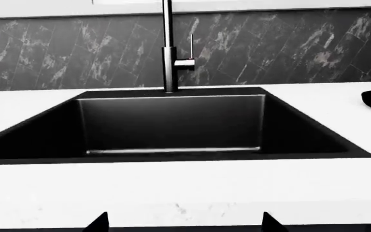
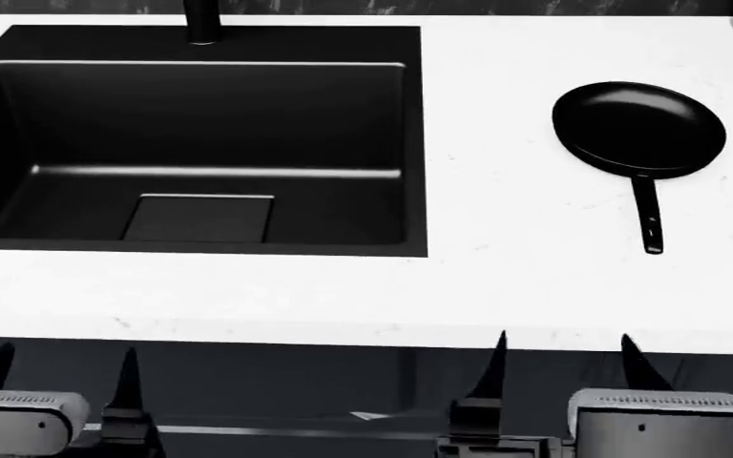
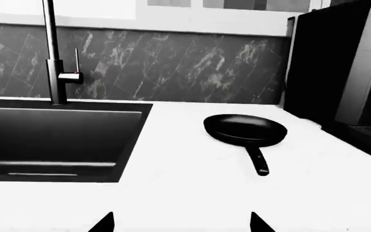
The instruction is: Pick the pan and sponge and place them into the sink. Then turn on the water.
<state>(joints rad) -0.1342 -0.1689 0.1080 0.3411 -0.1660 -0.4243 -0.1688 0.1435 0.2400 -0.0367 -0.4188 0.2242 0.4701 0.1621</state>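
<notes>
A: Nearest the head cam: left gripper (image 2: 58, 367), then right gripper (image 2: 564, 355), both below the front edge of the white speckled stone countertop (image 2: 507, 277). Fingers spread on each, nothing between them. Both released.

B: Task items, left to right?

A: Large deep matte black rectangular sink (image 2: 201, 143) at left, empty, flat drain plate (image 2: 201, 218) on its floor. Round shallow black frying pan (image 2: 639, 129) on the counter well to the right of the sink, thin straight handle (image 2: 648, 218) pointing back at the robot.

B: Sponge?

A: Just a small yellow piece of it, at the left edge of the left wrist view.

B: Step in hand?

A: My read: pan pickup, not started. Right arm is the closer one. I'd come in along the handle axis, clamp mid-handle, lift level so the rim clears the sink edge.

B: View differences?

A: Both wrist views show the tall brushed steel tap (image 1: 170, 48) with its side lever (image 1: 191, 48); the head view crops it to the base. The left wrist view catches only the pan's edge; the right wrist view has it whole. The drain plate shows clearly only from the head.
</notes>
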